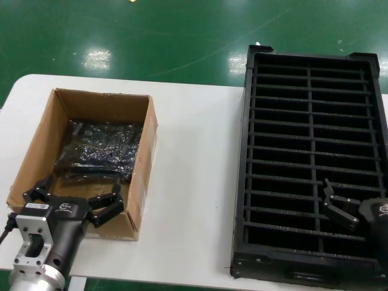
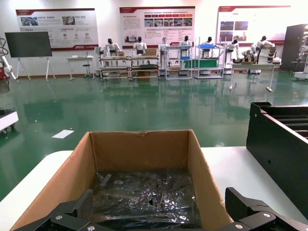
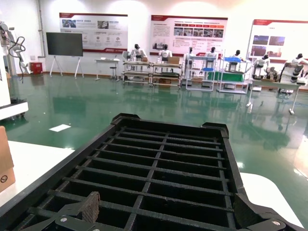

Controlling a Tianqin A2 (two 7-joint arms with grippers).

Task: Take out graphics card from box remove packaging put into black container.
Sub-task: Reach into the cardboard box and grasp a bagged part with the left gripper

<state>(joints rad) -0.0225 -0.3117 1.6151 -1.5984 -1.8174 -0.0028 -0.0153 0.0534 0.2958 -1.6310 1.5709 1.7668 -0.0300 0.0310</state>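
Bright overhead lighting is illuminating the scene evenly. The white table (image 1: 194, 182) is reading close to overexposed, and objects on it are casting only faint, soft shadows. Beyond the table, the glossy green floor (image 1: 151, 36) is reflecting ceiling lights as white glare patches. Inside the box (image 1: 42, 142), the bagged boards (image 1: 100, 151) are throwing small specular sparkles, while the box walls are shading them. The black container (image 1: 312, 151) is showing clear slot detail. In both wrist views, the nearest finger pads (image 2: 85, 206) are appearing slightly soft.
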